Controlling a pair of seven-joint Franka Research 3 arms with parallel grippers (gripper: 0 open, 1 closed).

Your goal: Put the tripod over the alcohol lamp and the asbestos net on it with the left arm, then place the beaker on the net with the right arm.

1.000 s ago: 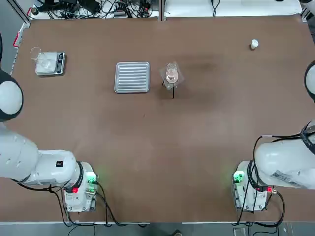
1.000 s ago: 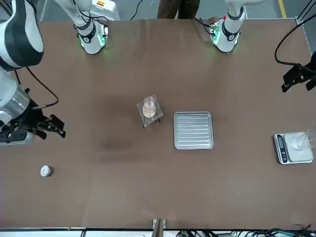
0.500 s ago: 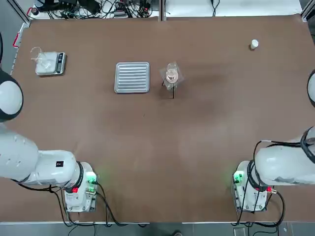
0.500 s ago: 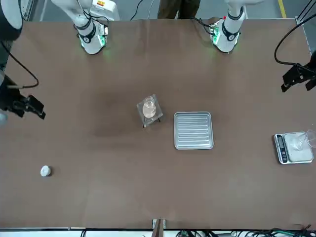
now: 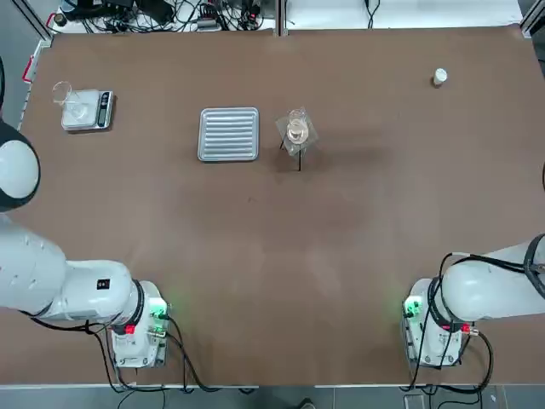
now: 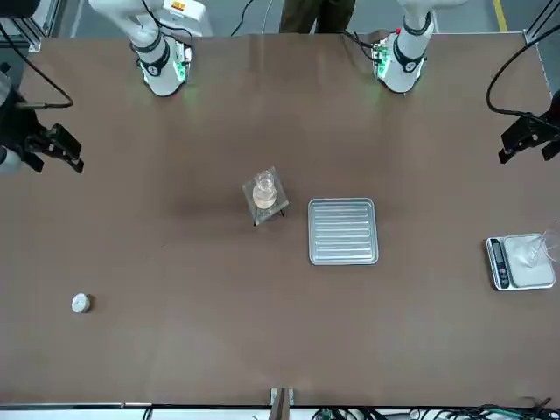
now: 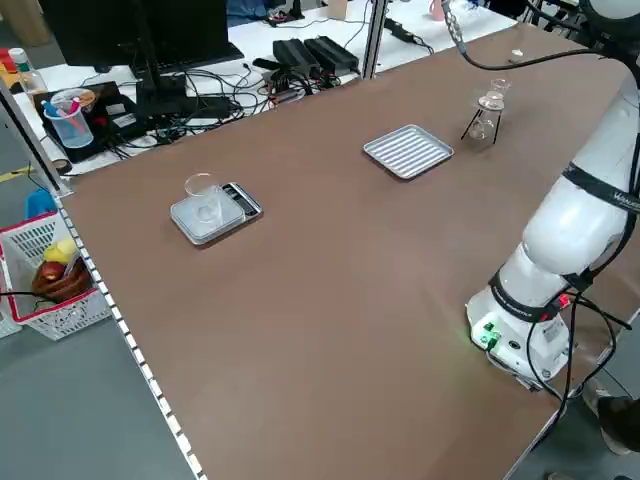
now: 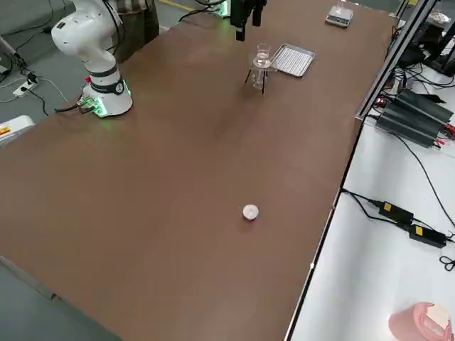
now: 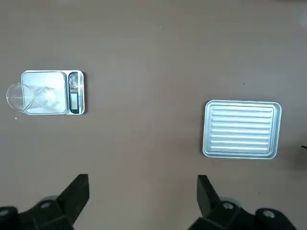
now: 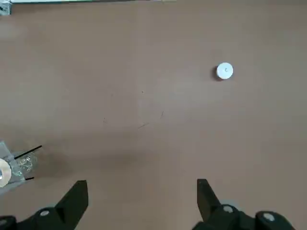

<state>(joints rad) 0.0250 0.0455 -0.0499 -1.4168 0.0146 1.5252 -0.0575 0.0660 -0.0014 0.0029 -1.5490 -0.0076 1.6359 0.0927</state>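
The black wire tripod (image 5: 299, 160) stands mid-table with the grey asbestos net (image 5: 283, 126) lying on its ring. On the net, upright, sits the clear beaker (image 5: 296, 129). In the left side view a glass body, the alcohol lamp (image 7: 483, 128), shows between the legs under the net. My right gripper (image 6: 68, 150) hangs open and empty near the table's right side, far from the stack. My left gripper (image 6: 525, 149) hovers open and empty out by the left edge; its wrist view shows wide-spread fingers (image 9: 76, 189) and the scale and ribbed tray on the table below.
A ribbed silver tray (image 5: 229, 134) lies just left of the tripod. At the far left stands a grey scale (image 5: 88, 110) with a glass beaker. A small white capped bottle (image 5: 438, 77) stands at the far right. Cables run along the far edge.
My right gripper has drawn back toward the robot's side of the table, along the right edge, still open. The stack and my left arm have not moved.
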